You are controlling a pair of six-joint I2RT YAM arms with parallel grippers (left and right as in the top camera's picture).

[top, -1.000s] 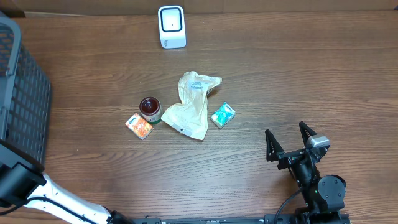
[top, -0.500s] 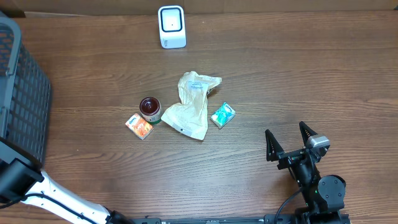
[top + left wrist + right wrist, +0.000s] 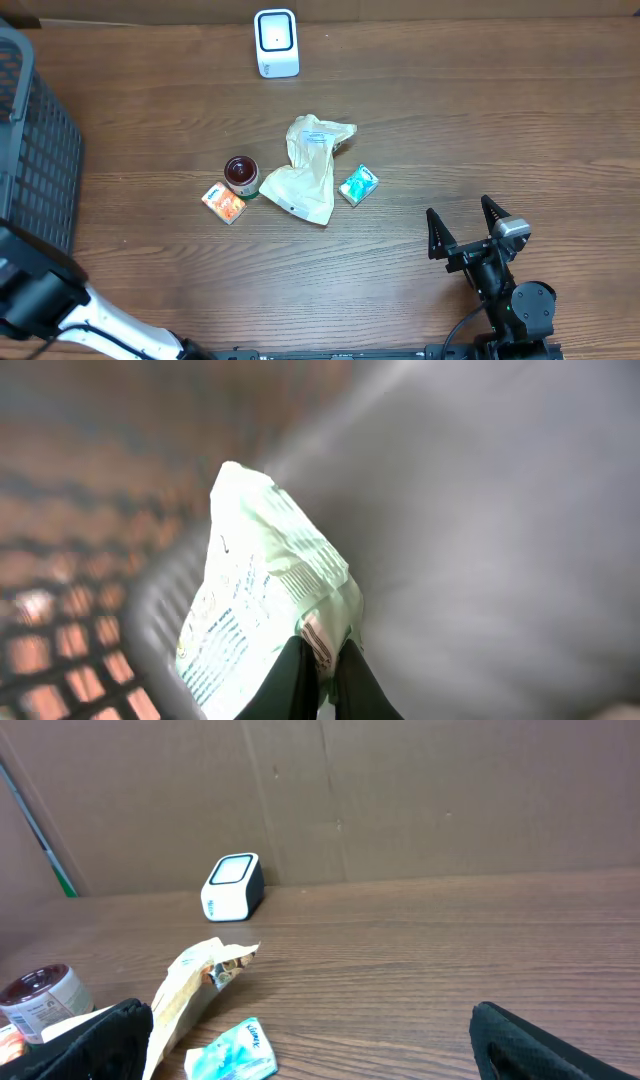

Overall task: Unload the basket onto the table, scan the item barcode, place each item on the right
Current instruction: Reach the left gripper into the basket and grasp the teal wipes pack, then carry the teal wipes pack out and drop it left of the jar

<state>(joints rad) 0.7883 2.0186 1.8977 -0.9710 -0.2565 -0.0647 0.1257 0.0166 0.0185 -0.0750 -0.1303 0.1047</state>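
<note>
left claw (image 3: 318, 660) pressed shut on packet (image 3: 265, 590), long axis pointed away from tips | held by basket (image 3: 40, 150) | scanner (image 3: 276, 42) judged well apart across bench | right claw (image 3: 459, 208) spread, empty

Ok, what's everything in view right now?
boxy plastic barcode scanner: one, white, table's far edge
crumpled paper bag: one, cream, table centre
small round jar: one, dark red lid, left of bag
small cardboard box: one, orange, beside jar
small flat packet: one, teal, right of bag
plastic mesh basket: one, dark grey, table's left end
printed soft pouch: one, pale green and white, in left gripper
wooden table: one, brown, under everything
left gripper: one, black, jaws shut on pouch
right gripper: one, black, jaws open, empty, near right
</note>
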